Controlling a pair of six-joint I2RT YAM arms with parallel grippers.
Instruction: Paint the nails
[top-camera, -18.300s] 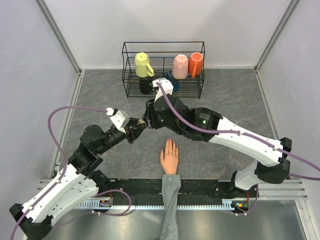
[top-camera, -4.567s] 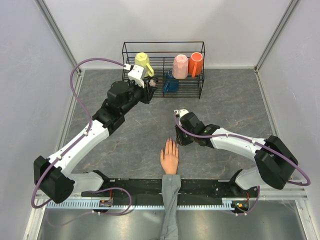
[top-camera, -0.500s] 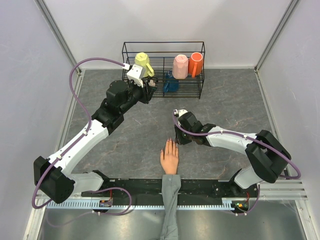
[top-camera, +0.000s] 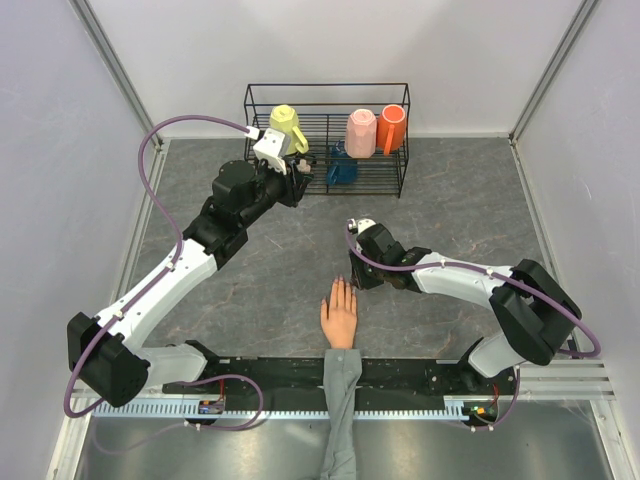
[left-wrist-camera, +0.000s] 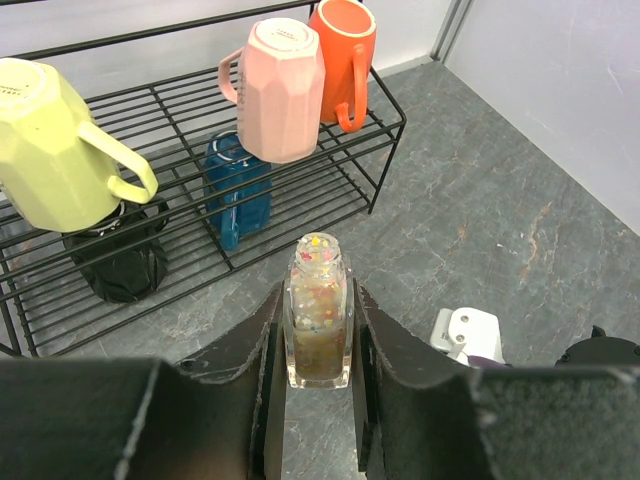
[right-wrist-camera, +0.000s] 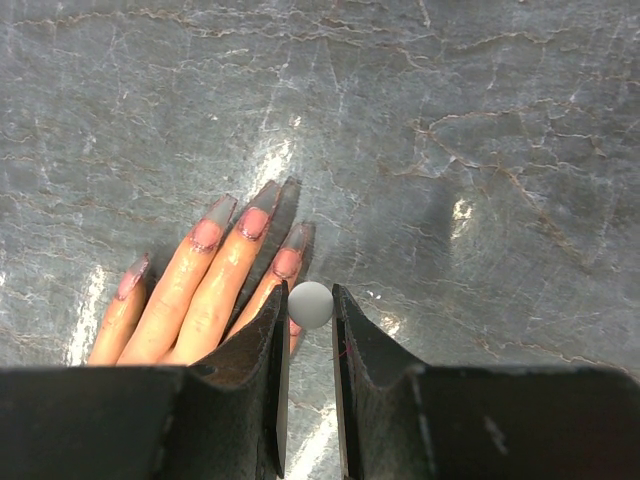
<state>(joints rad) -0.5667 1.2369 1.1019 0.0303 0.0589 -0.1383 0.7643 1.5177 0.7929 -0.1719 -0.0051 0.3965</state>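
Presently, the step in hand is judged to be brush application at the fingertips.

Top external view: the mannequin hand (top-camera: 340, 318) lies palm down at lower centre of the bench (top-camera: 460, 200), fingers pointing toward the top of the frame. The nails (top-camera: 341, 284) are too small to resolve here. The right tool (top-camera: 356, 281) sits just to the upper right of the fingertips. The left tool (top-camera: 293, 186) is well apart from them, at upper left of centre, in front of the wire rack (top-camera: 402, 140).

Left wrist view: the left tool is clenched on an uncapped polish bottle (left-wrist-camera: 318, 335), upright, glitter visible inside. The rack with its mugs (left-wrist-camera: 285, 85) fills the upper left.

Right wrist view: the right tool is clenched on a round grey brush cap (right-wrist-camera: 311, 304), seen end on; the bristles are hidden below it. Four pinkish nails show at left of centre. The cap stands just beside the rightmost of these, over the place where the last finger should lie.

Next move, as judged: a short, light stroke along the nail under the brush. Lateral drift would put polish on the skin or the bench. Coverage cannot be confirmed from these views.
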